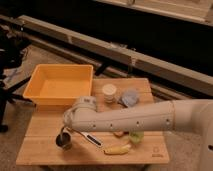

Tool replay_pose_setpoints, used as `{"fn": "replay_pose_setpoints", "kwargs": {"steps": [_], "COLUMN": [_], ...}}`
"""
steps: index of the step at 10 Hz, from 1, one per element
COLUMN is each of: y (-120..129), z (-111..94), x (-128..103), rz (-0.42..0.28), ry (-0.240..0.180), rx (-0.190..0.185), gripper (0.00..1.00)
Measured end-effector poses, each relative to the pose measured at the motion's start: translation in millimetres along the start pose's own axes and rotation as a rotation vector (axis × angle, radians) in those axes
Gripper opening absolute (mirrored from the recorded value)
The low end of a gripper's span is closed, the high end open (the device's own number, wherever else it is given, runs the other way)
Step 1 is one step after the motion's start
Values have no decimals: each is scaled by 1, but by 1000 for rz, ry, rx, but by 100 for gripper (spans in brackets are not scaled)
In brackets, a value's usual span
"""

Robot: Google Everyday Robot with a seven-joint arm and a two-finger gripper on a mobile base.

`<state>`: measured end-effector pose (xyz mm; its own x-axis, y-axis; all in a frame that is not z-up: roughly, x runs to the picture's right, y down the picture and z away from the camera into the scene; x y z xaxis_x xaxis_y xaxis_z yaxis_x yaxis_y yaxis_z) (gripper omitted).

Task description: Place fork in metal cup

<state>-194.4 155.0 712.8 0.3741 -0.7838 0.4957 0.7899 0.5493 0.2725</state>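
The pincer (64, 131), shut on the fork (63, 134), hangs over the metal cup (63, 141) near the tabletop's (40, 150) front-left corner; the fork seems aligned for dropping in.

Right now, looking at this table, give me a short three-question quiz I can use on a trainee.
1. True or false: the yellow bin sits at the table's far left.
2. Which item is under the pincer? A) white jar B) metal cup C) banana
3. Fill in: the white jar stands to the ____ of the bin.

Key: 1 true. 2 B, the metal cup, front left. 3 right.
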Motion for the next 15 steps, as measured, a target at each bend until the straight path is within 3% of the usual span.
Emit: {"fn": "replay_pose_setpoints", "kwargs": {"steps": [4,8,13,15], "y": [3,25,27,24], "z": [1,6,-9,-14], "x": [-2,-15,-17,-22], "rz": [-3,3,5,-8], "ry": [1,-9,-7,-39], "rx": [-3,-6,25,18], "gripper": [0,0,0,0]}}
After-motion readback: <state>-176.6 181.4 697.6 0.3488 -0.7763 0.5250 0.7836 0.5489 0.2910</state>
